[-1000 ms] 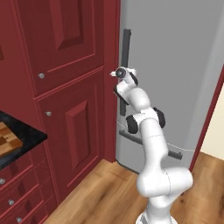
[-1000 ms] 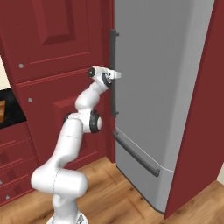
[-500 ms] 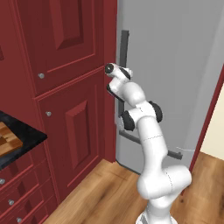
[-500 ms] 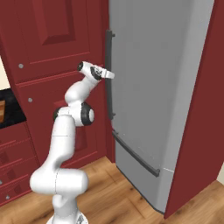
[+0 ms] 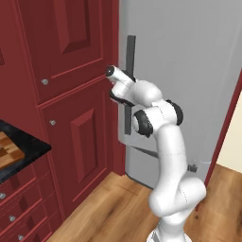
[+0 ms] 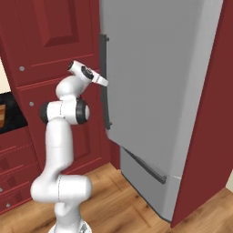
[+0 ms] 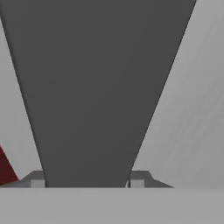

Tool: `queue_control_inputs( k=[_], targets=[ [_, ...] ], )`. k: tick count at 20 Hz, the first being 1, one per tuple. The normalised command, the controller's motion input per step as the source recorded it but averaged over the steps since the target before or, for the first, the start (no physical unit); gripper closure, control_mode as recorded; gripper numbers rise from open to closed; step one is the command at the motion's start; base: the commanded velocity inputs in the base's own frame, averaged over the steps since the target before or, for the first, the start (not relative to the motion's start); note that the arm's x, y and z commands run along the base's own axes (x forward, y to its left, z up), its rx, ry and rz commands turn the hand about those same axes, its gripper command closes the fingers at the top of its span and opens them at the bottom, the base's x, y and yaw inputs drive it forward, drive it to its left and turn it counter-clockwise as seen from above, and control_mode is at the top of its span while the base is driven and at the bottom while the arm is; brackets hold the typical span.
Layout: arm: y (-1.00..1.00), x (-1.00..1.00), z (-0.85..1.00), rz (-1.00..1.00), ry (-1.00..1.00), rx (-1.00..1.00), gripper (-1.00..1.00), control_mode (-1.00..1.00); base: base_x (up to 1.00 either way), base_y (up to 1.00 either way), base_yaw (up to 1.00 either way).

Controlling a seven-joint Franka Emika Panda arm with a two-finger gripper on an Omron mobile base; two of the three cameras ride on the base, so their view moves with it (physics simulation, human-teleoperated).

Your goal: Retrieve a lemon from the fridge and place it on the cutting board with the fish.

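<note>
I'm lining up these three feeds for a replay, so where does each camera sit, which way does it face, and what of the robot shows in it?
Left base view: behind the arm to its left, facing the fridge and red cabinets; the arm rises from lower right, its hand at the bar handle.
Right base view: behind the arm to its right, facing the same fridge door; the arm rises from lower left, pincer at the handle.
Hand view: on the hand, close against the dark handle.
All three share the fridge handle.

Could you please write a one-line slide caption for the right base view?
White Panda arm reaching its gripper to the long dark handle of the slightly open light-grey fridge, beside dark red cabinets.
</note>
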Motion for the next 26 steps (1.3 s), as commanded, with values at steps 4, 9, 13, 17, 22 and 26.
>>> queue_control_inputs(
  k=[4,9,13,17,22,26],
  targets=[
    [-0.61,-1.0,0.11,0.01,-0.11,0.15,1.0,-1.0,0.0,0.0,0.0],
    [-0.57,-1.0,0.53,0.06,-0.06,0.18,1.0,-1.0,0.0,0.0,0.0],
    [-0.59,-1.0,0.71,0.22,-0.07,0.18,1.0,-1.0,0.0,0.0,0.0],
    [-0.52,-1.0,0.62,0.31,-0.04,0.14,1.0,-1.0,0.0,0.0,0.0],
    [-0.56,-1.0,0.34,0.36,-0.02,0.09,1.0,-1.0,0.0,0.0,0.0],
    [-0.51,-1.0,0.04,0.35,-0.11,0.03,1.0,-1.0,0.0,0.0,0.0]
  ],
)
